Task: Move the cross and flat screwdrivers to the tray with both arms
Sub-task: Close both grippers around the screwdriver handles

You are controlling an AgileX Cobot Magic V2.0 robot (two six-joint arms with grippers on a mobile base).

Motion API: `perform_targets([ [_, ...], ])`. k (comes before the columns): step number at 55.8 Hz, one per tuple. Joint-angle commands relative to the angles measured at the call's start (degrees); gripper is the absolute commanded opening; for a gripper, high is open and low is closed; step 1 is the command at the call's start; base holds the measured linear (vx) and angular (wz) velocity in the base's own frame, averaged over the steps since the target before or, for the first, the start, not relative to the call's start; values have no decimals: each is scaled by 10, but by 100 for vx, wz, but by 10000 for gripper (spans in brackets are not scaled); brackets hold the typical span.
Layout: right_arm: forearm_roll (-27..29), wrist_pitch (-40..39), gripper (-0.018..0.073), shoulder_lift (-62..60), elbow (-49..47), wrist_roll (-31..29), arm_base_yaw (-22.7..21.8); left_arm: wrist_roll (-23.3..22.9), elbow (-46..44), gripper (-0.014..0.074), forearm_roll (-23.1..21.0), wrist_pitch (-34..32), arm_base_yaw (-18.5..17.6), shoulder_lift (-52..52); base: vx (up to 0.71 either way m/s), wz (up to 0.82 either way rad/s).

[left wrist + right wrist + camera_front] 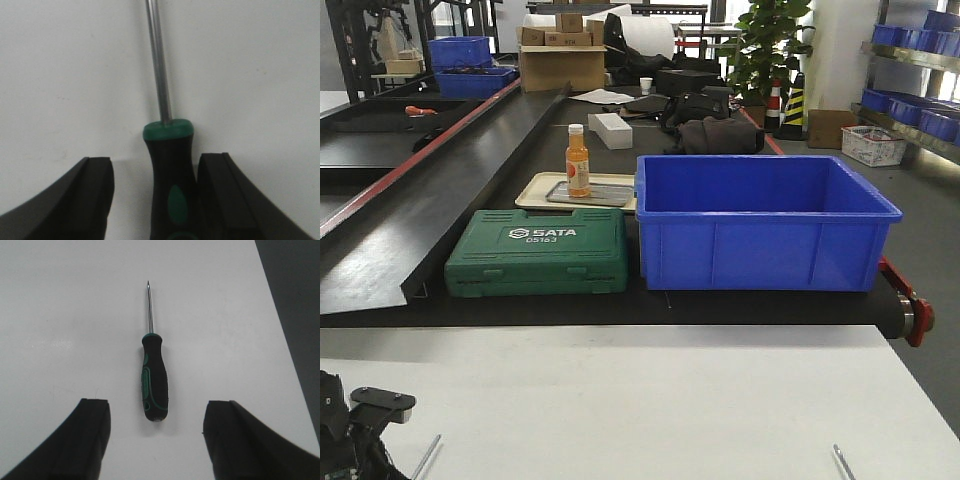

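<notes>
On the white table (60, 315), between the spread fingers of my left gripper (155, 162), the left screwdriver (172, 180) lies flat. Its shaft runs to 12 o'clock, and its black-and-green handle sits close against the finger at 3 o'clock, with a gap at 9 o'clock. Nothing is clamped yet. I straddle the handle because it is the thick part that should hold best. My right gripper (157, 406) is also wide apart and empty. The right screwdriver (154, 380) lies at 12 o'clock from it, tip away and butt nearest, lined up for the same hold. No screwdriver shows on the tray in my views, so I judge both carries are still ahead.
</notes>
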Motion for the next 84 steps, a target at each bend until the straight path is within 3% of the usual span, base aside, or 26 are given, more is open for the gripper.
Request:
perform_targets([
  [1, -2, 13, 493, 17, -34, 3, -2, 4, -17, 494, -8, -18, 0, -21, 0, 0],
  [13, -5, 120, 493, 138, -153, 7, -3, 6, -17, 492, -20, -19, 0, -7, 0, 0],
  [25, -5, 146, 493, 299, -281, -20, -3, 6, -17, 492, -31, -19, 0, -5, 0, 0],
  [39, -5, 143, 493, 457, -364, -56, -3, 6, -17, 492, -32, -19, 0, -5, 0, 0],
  [55, 4, 137, 493, 550, -407, -90, -2, 6, -17, 492, -32, -17, 0, -5, 0, 0],
  [75, 6, 110, 491, 610, -407, -91, -2, 6, -17, 492, -32, -18, 0, -5, 0, 0],
  [84, 15, 121, 434, 615, -404, -90, -2, 6, -17, 492, -32, -18, 0, -5, 0, 0],
])
